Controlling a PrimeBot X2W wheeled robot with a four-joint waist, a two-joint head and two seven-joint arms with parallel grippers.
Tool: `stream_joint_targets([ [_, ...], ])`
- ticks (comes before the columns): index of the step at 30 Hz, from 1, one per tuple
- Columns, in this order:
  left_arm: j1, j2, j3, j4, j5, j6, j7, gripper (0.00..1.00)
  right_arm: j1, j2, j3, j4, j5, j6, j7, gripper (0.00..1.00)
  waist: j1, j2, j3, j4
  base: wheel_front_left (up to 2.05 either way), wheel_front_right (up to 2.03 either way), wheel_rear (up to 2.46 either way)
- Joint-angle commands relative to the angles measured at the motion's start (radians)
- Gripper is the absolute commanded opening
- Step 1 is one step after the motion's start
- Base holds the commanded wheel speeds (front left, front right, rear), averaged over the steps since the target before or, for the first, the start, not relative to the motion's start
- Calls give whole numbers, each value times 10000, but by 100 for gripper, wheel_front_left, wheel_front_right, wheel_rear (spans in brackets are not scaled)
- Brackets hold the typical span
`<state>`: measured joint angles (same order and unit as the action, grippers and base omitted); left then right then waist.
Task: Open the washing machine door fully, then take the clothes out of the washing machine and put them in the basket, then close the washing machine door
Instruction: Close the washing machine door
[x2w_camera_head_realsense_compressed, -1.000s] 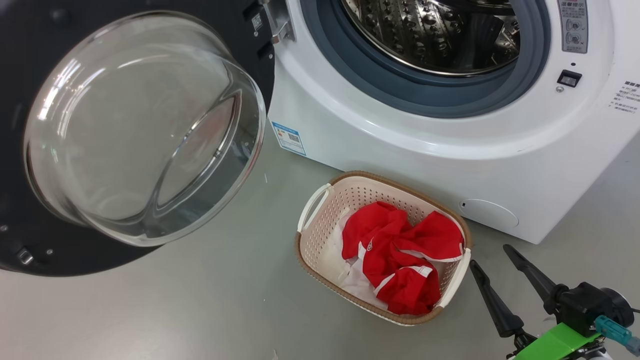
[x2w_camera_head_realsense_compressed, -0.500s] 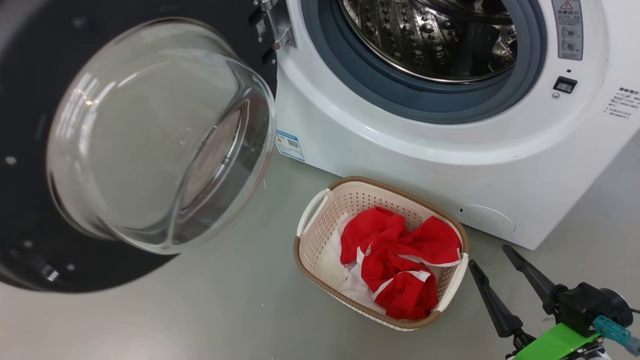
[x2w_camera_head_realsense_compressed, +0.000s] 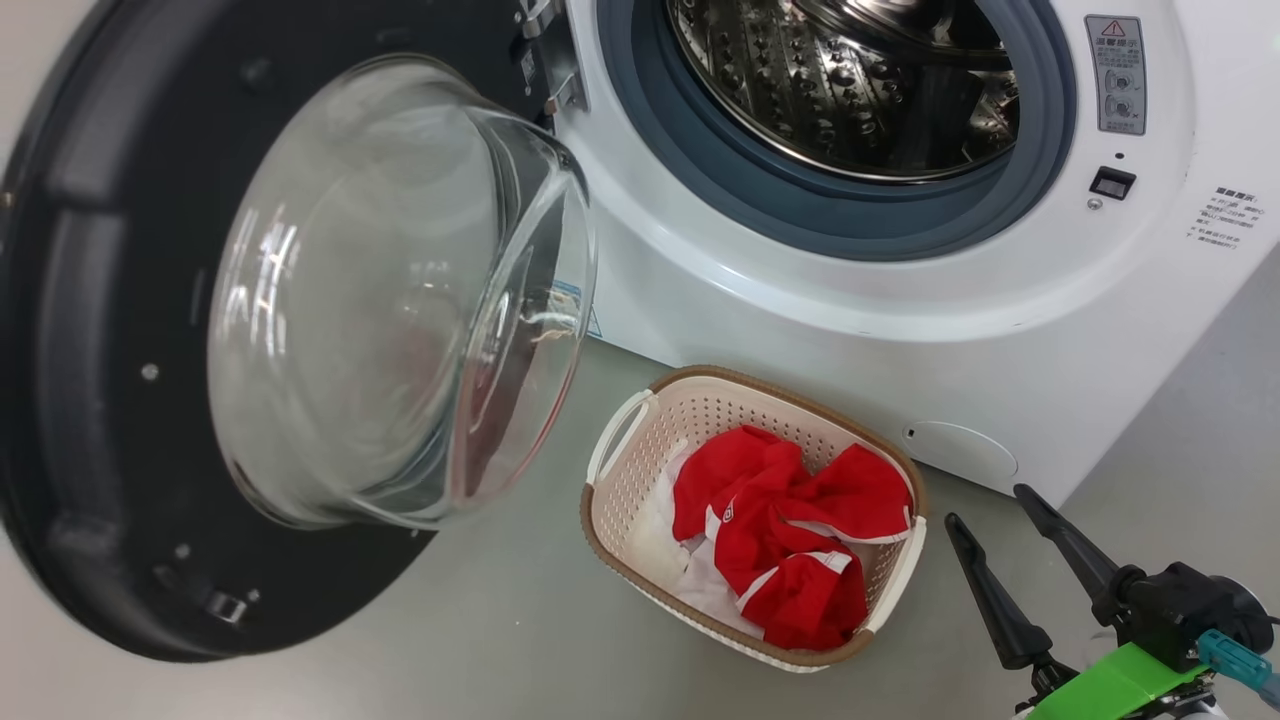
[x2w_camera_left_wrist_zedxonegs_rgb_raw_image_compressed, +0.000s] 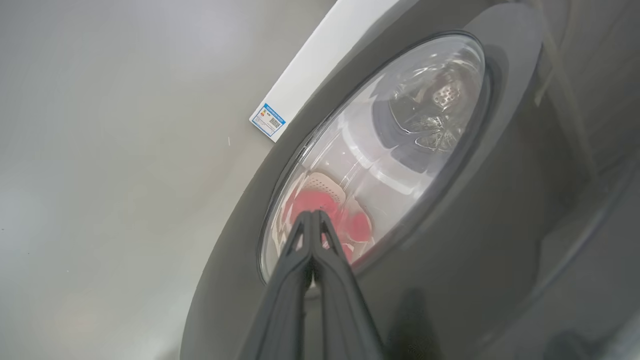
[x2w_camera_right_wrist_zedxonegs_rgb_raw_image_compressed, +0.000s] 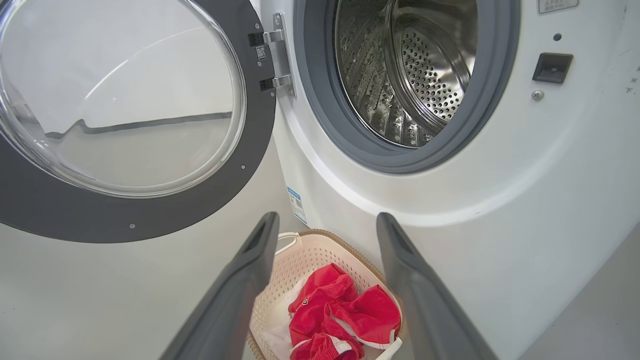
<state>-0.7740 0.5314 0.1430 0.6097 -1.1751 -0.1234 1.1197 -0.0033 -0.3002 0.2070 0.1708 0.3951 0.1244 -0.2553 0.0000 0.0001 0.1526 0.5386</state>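
The washing machine door (x2w_camera_head_realsense_compressed: 90, 420) stands open. It is hinged on the left side of the washing machine (x2w_camera_head_realsense_compressed: 800, 330) and swung out from its front at an angle, so its inner face turns toward the machine's mouth. The left gripper (x2w_camera_left_wrist_zedxonegs_rgb_raw_image_compressed: 312, 216) is on the far side of the door from the washing machine. Its two dark fingers are pressed tight together with nothing between them, and the tips point at the outer face of the window. Whether they touch the glass cannot be told. The door has a wide glossy black rim and a clear glass bowl (x2w_camera_head_realsense_compressed: 400, 300) bulging toward the machine, with small screws and a latch piece on the rim.

The basket (x2w_camera_head_realsense_compressed: 625, 470) sits on the floor (x2w_camera_head_realsense_compressed: 480, 620) just in front of the washing machine, below its mouth and near the round service flap (x2w_camera_head_realsense_compressed: 960, 450). The clothes (x2w_camera_head_realsense_compressed: 790, 540) lie inside it: crumpled bright red fabric with white trim over some plain white cloth. The basket is cream and perforated, with a brown woven-look rim and white handles. The right gripper (x2w_camera_head_realsense_compressed: 985, 505) hangs in front of the washing machine, just beside the basket's end nearest the flap but apart from it, jaws spread wide and empty.

Inside the machine's grey gasket (x2w_camera_head_realsense_compressed: 700, 170) the steel drum (x2w_camera_head_realsense_compressed: 850, 90) shows perforated walls. A blue label sticker (x2w_camera_left_wrist_zedxonegs_rgb_raw_image_compressed: 267, 120) sits on the machine's lower front corner beneath the hinge.
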Motion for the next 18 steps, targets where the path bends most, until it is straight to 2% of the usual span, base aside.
stream_joint_targets([
  [1,81,551,110,-646,-324,-71,214,0,37,-68,119,-267,-137,63,-65,100,0,-1,-26,-11,0,0,0],
  [13,389,174,-798,-2732,-1422,-72,967,0,261,88,-169,-355,-204,63,-65,100,0,-1,-206,-86,0,0,0],
  [18,554,88,-1134,-3395,-1681,-72,1155,0,331,190,-208,-405,-227,63,-65,100,0,-1,-345,-347,0,0,0],
])
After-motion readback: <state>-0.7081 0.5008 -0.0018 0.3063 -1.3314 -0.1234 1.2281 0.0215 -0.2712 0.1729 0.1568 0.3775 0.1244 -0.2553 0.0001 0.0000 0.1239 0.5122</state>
